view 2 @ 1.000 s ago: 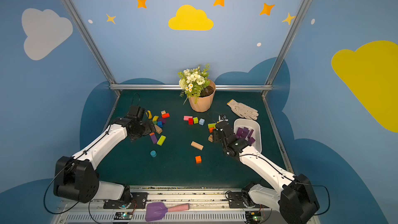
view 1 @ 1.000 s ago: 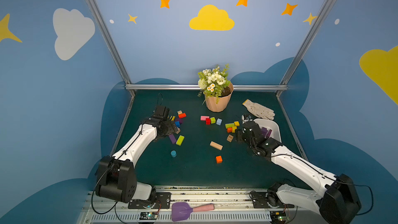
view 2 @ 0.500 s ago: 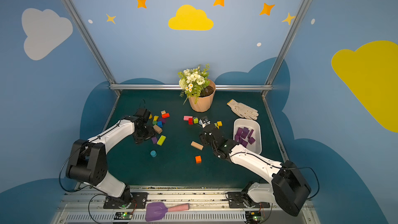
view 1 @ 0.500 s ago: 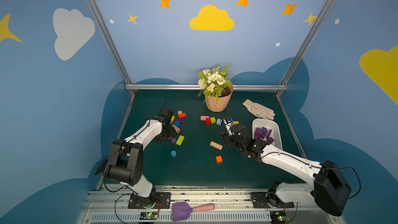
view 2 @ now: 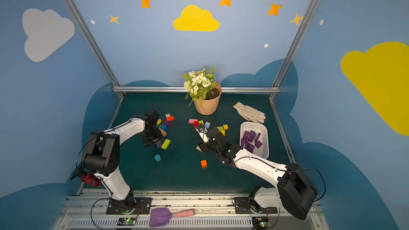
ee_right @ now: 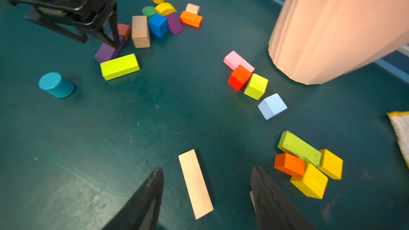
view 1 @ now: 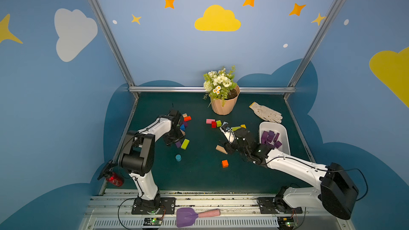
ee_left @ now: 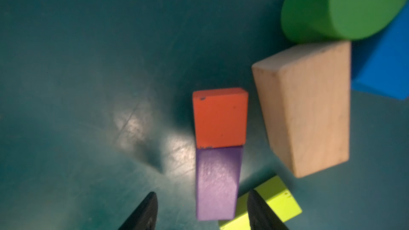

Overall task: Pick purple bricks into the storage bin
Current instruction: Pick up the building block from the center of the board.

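Purple bricks (view 1: 270, 138) — most lie in the storage bin (view 1: 271, 126), at the right of the green mat (view 1: 199, 178), beside the right arm (view 1: 292, 164). At least two are left on the mat at the left: a second purple brick (ee_right: 174, 23) within the mixed cluster, and an oblong brick (ee_left: 218, 182), the object of the step in hand. Left gripper (ee_left: 201, 193) hangs low over the oblong brick with its jaws partly apart and astride it. A gap shows on each side, so nothing is gripped yet. An orange block (ee_left: 220, 118) butts end to end against the brick. A lime block (ee_left: 274, 198) lies against or just beside its long face, and one finger (ee_left: 261, 213) stands over that block. Right gripper (ee_right: 207, 168) hovers above a plain wooden plank (ee_right: 194, 182) mid-table, jaws apart and empty.

For a clean pick, the jaws should probably be centred on the brick's long faces and shifted off the lime block, so that the finger drops into the seam and not onto the neighbour — otherwise two blocks may be pinched, or the brick skewed. A straight lift would likely leave the orange block undisturbed. The bin is well apart, but the carry would pass close to the right arm.
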Robot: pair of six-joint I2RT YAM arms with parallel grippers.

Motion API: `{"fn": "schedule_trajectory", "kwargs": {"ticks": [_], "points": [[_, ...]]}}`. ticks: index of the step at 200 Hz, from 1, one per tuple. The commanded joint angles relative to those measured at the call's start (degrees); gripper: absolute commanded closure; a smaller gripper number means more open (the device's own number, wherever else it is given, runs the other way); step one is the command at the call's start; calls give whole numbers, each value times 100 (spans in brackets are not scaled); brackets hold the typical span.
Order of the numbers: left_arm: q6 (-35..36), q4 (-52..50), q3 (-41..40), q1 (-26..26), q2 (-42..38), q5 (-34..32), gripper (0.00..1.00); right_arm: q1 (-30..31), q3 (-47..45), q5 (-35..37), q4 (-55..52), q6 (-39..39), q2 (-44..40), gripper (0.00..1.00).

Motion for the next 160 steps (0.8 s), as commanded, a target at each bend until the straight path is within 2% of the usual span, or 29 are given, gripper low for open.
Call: {"fn": "schedule_trajectory", "kwargs": {"ticks": [1, 66, 121, 160], "points": [[-207, -142, 165, -43, 103, -130, 35, 43, 90, -217, 97, -280, 88, 35], [-200, -186, 288, -37, 339, -413, 35, 43, -27, -265, 238, -275, 146, 35], [-223, 30, 237, -26, 460, -320, 40, 43, -20, -246, 230, -220, 128, 35], [-271, 134, 187, -18, 502, -157, 58, 51, 10, -213, 189, -186, 117, 35]]}}
